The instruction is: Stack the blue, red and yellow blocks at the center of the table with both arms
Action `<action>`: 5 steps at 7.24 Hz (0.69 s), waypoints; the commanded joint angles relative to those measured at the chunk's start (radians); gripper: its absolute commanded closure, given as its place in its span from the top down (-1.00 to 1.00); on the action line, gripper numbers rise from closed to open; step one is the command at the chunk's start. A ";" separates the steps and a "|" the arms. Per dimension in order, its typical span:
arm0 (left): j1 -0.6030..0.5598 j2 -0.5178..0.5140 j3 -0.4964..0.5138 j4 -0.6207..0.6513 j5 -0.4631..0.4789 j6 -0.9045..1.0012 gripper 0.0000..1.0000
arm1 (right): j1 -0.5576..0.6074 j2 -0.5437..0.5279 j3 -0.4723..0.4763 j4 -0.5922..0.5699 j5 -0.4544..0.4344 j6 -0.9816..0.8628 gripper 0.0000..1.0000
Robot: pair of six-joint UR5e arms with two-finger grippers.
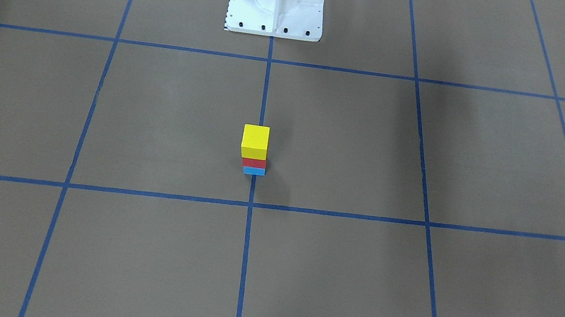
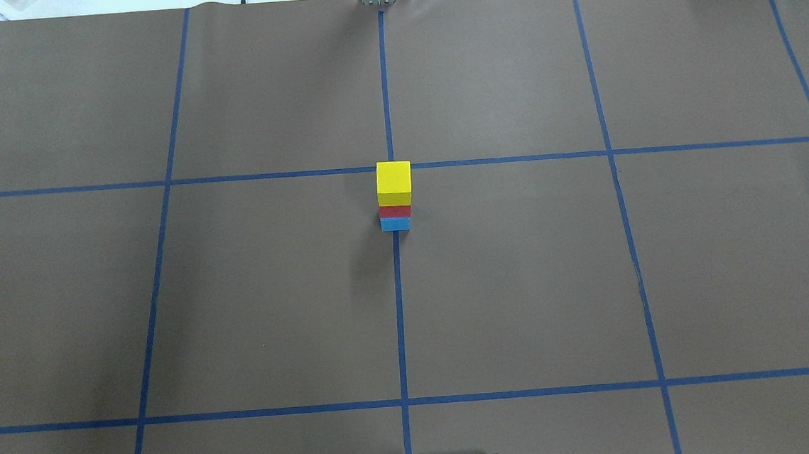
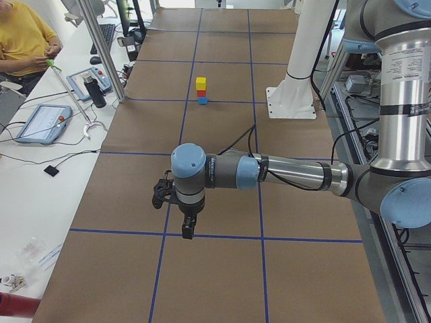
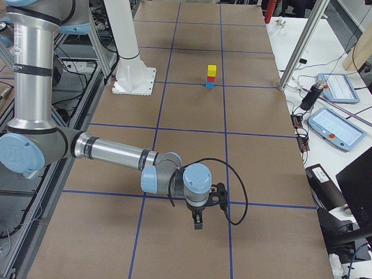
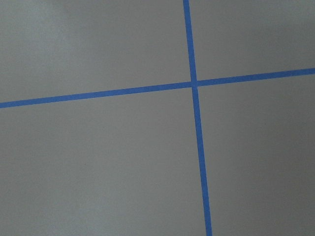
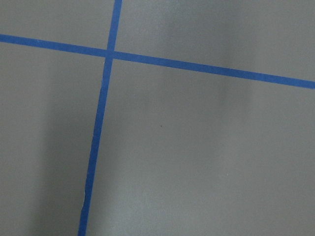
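Observation:
A stack stands at the table's centre on the middle blue line: the blue block (image 2: 395, 223) at the bottom, the red block (image 2: 395, 211) on it, the yellow block (image 2: 393, 183) on top. The stack also shows in the front view, with the yellow block (image 1: 255, 141) above the red block (image 1: 254, 163) and blue block (image 1: 253, 171). My left gripper (image 3: 188, 232) hangs over the table's left end, far from the stack. My right gripper (image 4: 197, 224) hangs over the right end. Both show only in the side views, so I cannot tell whether they are open or shut.
The white robot base (image 1: 277, 0) stands behind the stack. Blue tape lines (image 2: 400, 313) grid the brown table. Tablets (image 3: 42, 122) and a seated person (image 3: 23, 37) are along the side bench. Both wrist views show only bare table and tape.

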 commanded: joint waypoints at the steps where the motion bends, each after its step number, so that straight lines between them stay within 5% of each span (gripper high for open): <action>1: 0.000 0.000 0.000 0.000 0.000 -0.001 1.00 | 0.000 -0.004 0.012 0.001 0.006 -0.008 1.00; 5: 0.000 0.000 -0.001 0.000 -0.002 -0.001 1.00 | 0.002 -0.042 0.019 0.061 -0.056 -0.005 1.00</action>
